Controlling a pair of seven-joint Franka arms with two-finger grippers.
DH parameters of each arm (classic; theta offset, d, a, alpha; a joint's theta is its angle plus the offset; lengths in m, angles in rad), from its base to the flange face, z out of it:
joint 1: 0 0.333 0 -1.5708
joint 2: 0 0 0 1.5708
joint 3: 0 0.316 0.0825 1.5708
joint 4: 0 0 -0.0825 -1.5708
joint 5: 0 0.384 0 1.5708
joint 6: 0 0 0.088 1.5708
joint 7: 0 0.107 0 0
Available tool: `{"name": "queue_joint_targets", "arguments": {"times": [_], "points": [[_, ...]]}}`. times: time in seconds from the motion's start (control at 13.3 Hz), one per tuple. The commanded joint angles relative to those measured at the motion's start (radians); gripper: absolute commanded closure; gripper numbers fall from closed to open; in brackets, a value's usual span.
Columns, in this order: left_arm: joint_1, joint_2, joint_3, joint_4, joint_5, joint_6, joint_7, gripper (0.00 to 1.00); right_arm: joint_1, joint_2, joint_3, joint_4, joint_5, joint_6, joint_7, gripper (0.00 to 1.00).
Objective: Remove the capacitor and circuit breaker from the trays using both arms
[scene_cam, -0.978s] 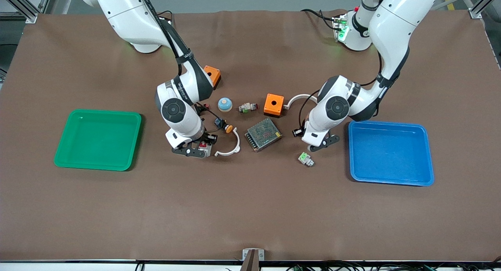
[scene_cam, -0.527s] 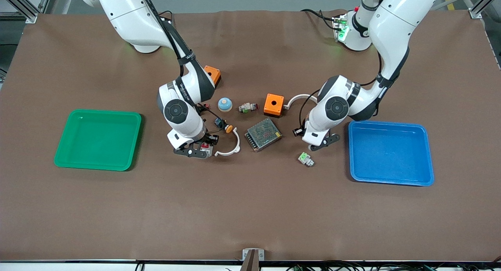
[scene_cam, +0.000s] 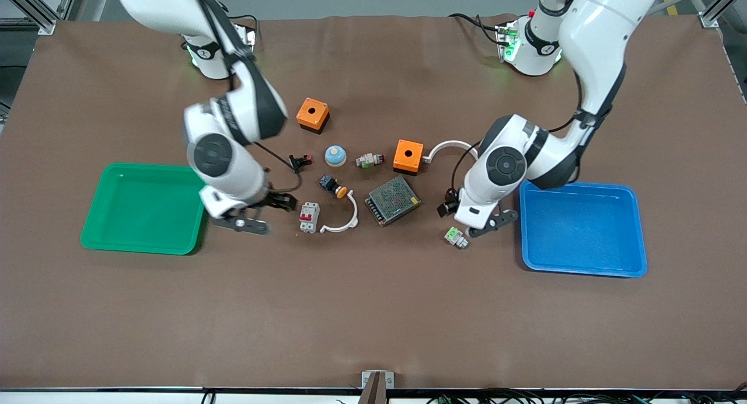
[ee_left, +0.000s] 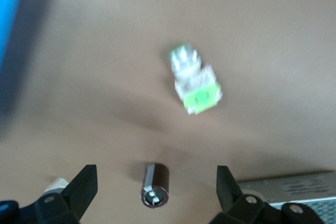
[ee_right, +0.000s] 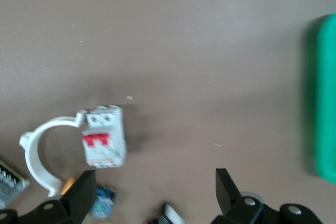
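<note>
The circuit breaker (scene_cam: 309,217) lies on the table beside a white curved clamp (scene_cam: 343,218), its long axis running toward the front camera; the right gripper (scene_cam: 255,212), wide open and empty, hangs between it and the green tray (scene_cam: 93,229). The left gripper (scene_cam: 485,221), also wide open and empty, hovers by the blue tray (scene_cam: 583,270). The left wrist view shows the capacitor (ee_left: 156,193), on the table between the fingertips (ee_left: 87,178) near a green-and-white connector (ee_left: 196,86).

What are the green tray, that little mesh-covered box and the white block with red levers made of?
Green shallow tray: probably plastic, smooth, slightly glossy, with rounded moulded corners. Mesh-covered power supply box: looks like metal, a silvery perforated grille. White-grey circuit breaker with red levers: likely matt moulded plastic, lying on the brown table cover.
</note>
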Motion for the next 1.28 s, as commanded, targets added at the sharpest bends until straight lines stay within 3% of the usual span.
{"name": "queue_joint_targets", "arguments": {"times": [0.0,0.23,0.53,0.68,0.98,1.2], "points": [[0.01,-0.022,0.006,0.12,0.03,-0.113,0.027,0.0,-0.129,-0.148,0.01,-0.057,-0.009,-0.122,-0.196,0.0],[0.086,-0.037,0.006,0.242,0.03,-0.199,0.134,0.0,-0.264,-0.265,0.01,-0.1,-0.009,-0.194,-0.361,0.0],[0.181,-0.068,0.006,0.369,0.03,-0.349,0.361,0.0,-0.389,-0.334,0.009,-0.105,-0.044,-0.268,-0.531,0.0],[0.247,-0.132,0.001,0.375,0.018,-0.409,0.461,0.0,-0.424,-0.354,0.009,-0.105,-0.097,-0.292,-0.539,0.0],[0.336,-0.264,0.0,0.377,0.013,-0.541,0.581,0.0,-0.545,-0.382,0.009,-0.097,-0.1,-0.318,-0.712,0.0],[0.367,-0.309,-0.008,0.377,0.012,-0.606,0.675,0.0,-0.574,-0.374,0.01,-0.001,-0.117,-0.347,-0.709,0.0]]}}
